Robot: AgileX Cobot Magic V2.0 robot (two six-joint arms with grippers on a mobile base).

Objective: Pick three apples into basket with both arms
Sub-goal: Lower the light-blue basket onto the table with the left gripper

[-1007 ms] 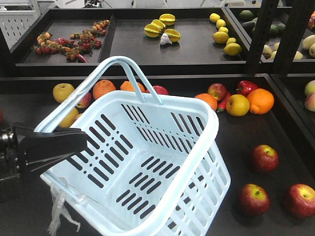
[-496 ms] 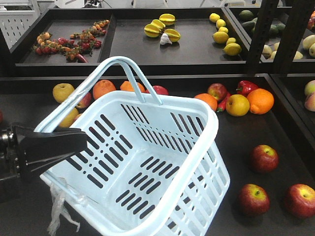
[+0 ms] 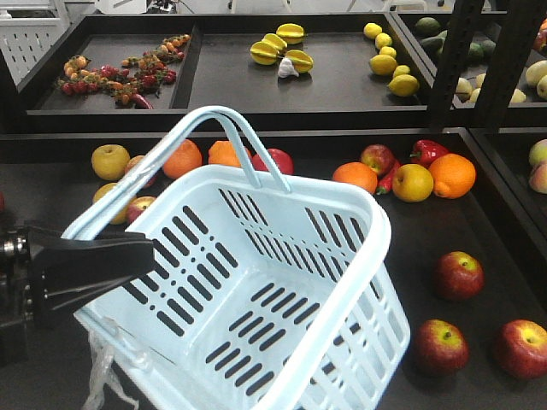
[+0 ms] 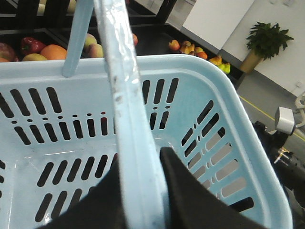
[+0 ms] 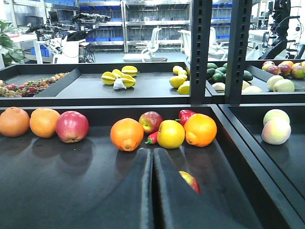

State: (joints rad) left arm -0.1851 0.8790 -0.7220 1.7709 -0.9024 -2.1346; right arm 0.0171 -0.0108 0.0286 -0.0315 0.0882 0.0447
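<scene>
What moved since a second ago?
The basket slid a little right and down, still held by the left gripper. The three apples on the right stayed put, and the basket is still empty.

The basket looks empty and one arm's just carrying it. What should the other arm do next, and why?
Probably open the right pincer and ease it toward the apple peeking out beside it. Its jaws look closed, the basket holds nothing, and the left pincer carries it.
</scene>
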